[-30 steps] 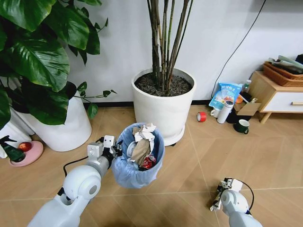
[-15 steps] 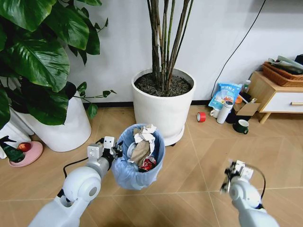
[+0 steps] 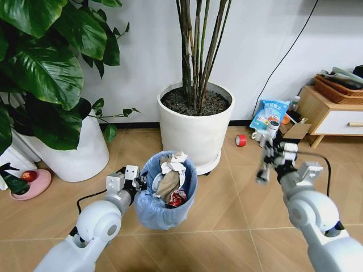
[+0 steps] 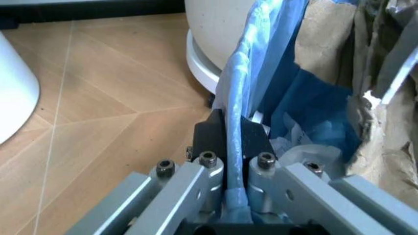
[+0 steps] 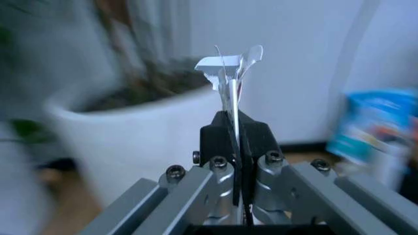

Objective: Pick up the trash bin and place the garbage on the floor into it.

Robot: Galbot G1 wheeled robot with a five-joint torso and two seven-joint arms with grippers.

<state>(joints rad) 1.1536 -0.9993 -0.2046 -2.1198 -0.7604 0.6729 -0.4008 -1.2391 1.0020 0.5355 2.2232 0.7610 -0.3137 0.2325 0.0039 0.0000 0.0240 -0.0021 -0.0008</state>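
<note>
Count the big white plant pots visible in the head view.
2. One white pot stands by the wall right behind the trash bin; the other white pot sits at the robot's left under large leaves, partly hidden. More may lie outside the picture.

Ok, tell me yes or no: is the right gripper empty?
No: in the right wrist view the right gripper is shut on a thin crumpled white scrap that sticks out past its fingertips.

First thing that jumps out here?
The trash bin, crammed with paper and a red can, hangs off the floor, its blue liner rim pinched in the left gripper. The right gripper is raised before the white plant pot, clamped on a thin crumpled scrap.
</note>
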